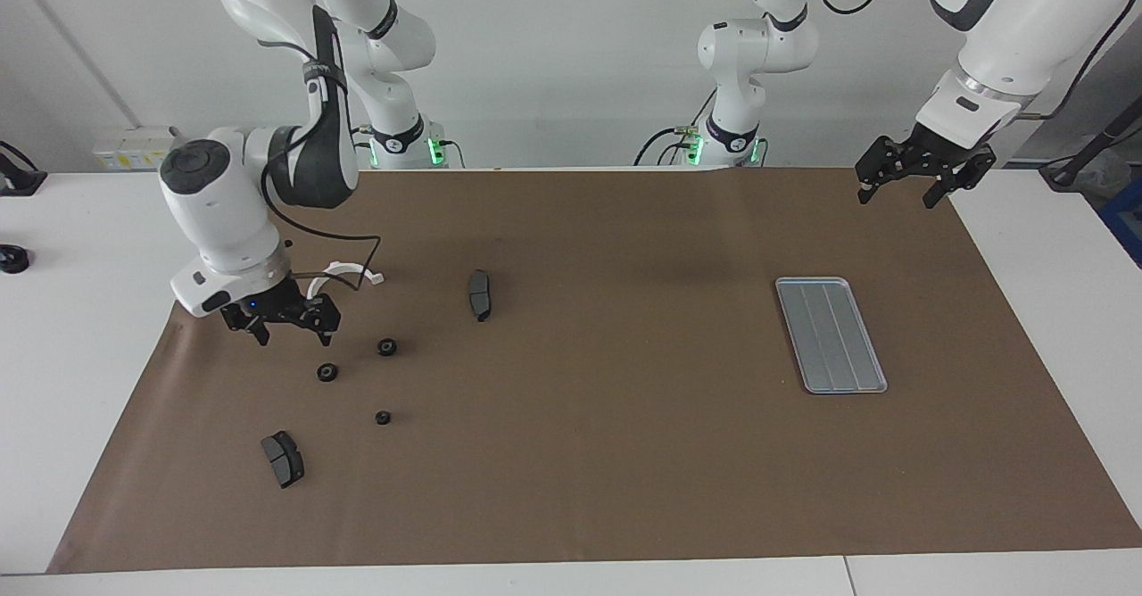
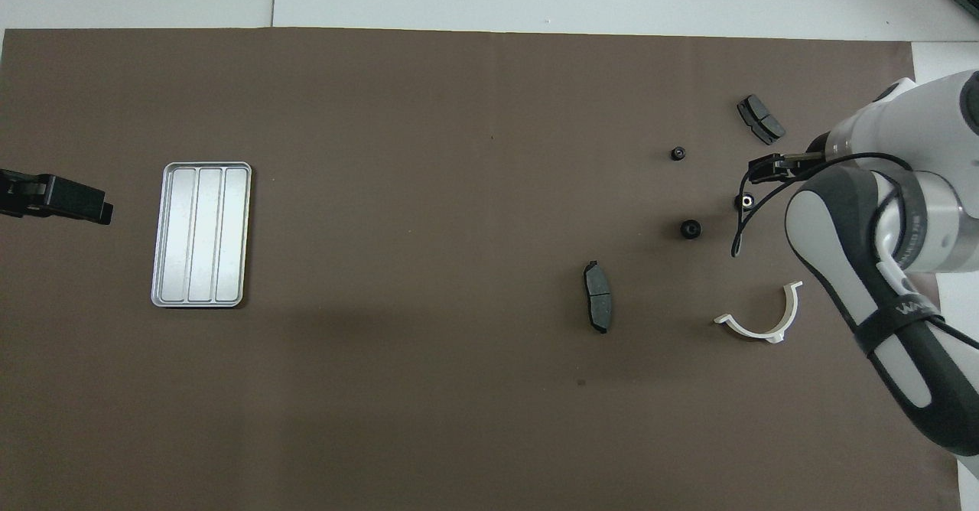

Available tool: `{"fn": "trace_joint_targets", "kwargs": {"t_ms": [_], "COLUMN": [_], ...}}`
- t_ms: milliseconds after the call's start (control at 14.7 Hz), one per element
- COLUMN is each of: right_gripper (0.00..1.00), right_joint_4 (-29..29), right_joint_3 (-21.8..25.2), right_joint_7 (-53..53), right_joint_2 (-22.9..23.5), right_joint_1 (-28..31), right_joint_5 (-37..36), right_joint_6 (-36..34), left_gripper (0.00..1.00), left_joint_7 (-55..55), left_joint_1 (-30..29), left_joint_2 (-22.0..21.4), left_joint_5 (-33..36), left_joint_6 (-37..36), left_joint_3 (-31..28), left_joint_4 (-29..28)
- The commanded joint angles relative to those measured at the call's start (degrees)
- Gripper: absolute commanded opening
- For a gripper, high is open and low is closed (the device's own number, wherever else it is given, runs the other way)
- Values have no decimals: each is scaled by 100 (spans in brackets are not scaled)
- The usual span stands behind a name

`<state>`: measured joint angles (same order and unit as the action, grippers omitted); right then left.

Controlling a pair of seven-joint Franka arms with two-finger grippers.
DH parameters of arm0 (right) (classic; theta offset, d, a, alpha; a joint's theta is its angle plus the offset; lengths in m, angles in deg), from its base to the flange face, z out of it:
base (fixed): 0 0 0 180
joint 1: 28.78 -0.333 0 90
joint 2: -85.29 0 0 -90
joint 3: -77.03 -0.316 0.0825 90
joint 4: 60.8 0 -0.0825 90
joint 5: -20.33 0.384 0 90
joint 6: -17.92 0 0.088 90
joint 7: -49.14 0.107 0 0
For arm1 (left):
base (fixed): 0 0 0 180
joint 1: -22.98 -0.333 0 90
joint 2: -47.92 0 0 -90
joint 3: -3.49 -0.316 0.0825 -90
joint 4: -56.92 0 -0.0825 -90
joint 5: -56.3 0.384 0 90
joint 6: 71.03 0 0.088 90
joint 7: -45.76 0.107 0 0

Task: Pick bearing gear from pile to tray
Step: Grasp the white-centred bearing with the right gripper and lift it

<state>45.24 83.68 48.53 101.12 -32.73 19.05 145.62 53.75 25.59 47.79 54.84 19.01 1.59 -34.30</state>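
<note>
Facing view first, biggest things down to smallest. The brown mat (image 1: pixel 571 453) covers most of the table, and the tray (image 1: pixel 831 335) lies flat and empty at the left arm's end of it. The left gripper (image 1: pixel 903 187) waits with its jaws apart over the mat's edge, up in the air and well clear of the tray.

The pile sits at the right arm's end: a white half-ring bracket (image 1: pixel 343 273) nearest the robots, two dark curved pads (image 1: pixel 480 294), (image 1: pixel 283 459), and three small black rings (image 1: pixel 386 346), (image 1: pixel 327 371), (image 1: pixel 383 418) scattered apart from one another.

I have the right gripper (image 1: pixel 287 332) hanging with fingers spread, well away from the bracket and above the ring (image 2: pixel 744 202) closest to that arm; I think it hasn't touched down, though the overhead view hides most of the fingers under the wrist.

My worries: these rings are tiny and round, so a slightly off-centre close could flick one away across the mat. The loose cable (image 1: pixel 357 261) draping off the wrist hangs near the rings and could drag one. And the tray is well apart from the pile, so a weak pinch might drop the ring on the carry.
</note>
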Motion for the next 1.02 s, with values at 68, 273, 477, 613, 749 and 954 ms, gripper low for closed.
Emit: {"fn": "trace_joint_targets", "kwargs": {"t_ms": [68,273,477,613,749,954], "right_gripper": [100,100,100,93,76,60], "right_joint_4": [661,909,901,892,892,901], "right_joint_3": [2,-7,-7,-7,2,2], "right_joint_7": [-141,-237,-255,-631,-1027,-1064], "right_joint_2": [121,296,446,499,500,500], "right_joint_1": [-8,18,79,97,184,185], "right_joint_5": [40,49,232,584,883,919], "right_joint_6": [921,1247,1441,1502,1494,1476], "left_gripper": [100,100,100,100,100,100], "left_joint_7": [-43,-43,-43,-43,-43,-43], "left_joint_1": [-59,-59,-59,-59,-59,-59], "left_joint_2": [-67,-67,-67,-67,-67,-67], "left_joint_5": [-21,-21,-21,-21,-21,-21], "left_joint_6": [-30,-30,-30,-30,-30,-30], "left_joint_3": [23,32,23,32,32,32], "left_joint_4": [-72,-72,-72,-72,-72,-72]}}
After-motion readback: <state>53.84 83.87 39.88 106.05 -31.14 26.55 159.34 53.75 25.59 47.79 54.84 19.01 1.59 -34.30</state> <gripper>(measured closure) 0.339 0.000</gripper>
